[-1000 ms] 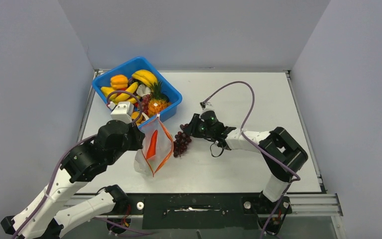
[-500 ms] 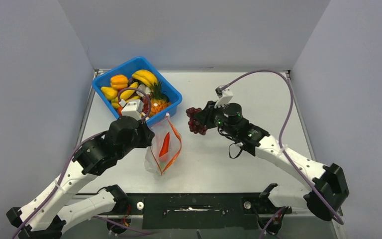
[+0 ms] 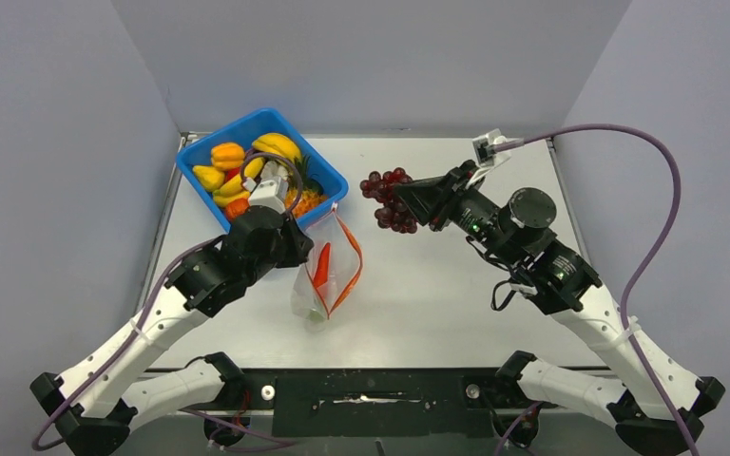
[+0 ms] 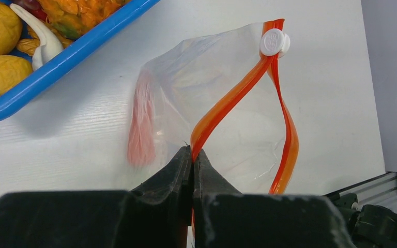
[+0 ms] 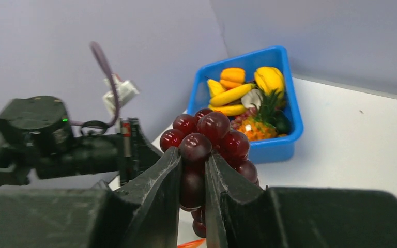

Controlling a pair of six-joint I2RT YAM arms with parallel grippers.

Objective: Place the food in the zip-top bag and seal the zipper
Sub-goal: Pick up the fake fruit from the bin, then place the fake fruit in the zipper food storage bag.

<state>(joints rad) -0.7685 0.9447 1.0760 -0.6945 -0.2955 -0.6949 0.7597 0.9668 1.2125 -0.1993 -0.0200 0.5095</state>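
The clear zip-top bag (image 3: pixel 328 271) hangs open with a red-orange carrot (image 3: pixel 321 263) inside; the carrot shows blurred through the plastic in the left wrist view (image 4: pixel 141 124). My left gripper (image 3: pixel 297 249) is shut on the bag's red-orange zipper strip (image 4: pixel 226 106), holding one lip up; the white slider (image 4: pixel 274 42) sits at the far end. My right gripper (image 3: pixel 416 202) is shut on a dark red-purple bunch of grapes (image 3: pixel 387 199), held in the air right of the bin and above the table. The grapes show between the fingers in the right wrist view (image 5: pixel 212 139).
The blue bin (image 3: pixel 195 152) at the back left holds bananas (image 3: pixel 276 146), an orange pepper (image 3: pixel 227 155), a pineapple (image 3: pixel 306 198) and other toy food. The bin's rim shows in the left wrist view (image 4: pixel 57 64). Grey walls stand on three sides.
My right gripper has lifted the grapes up and to the right, away from the bag. My left gripper has carried the bag a little to the right.
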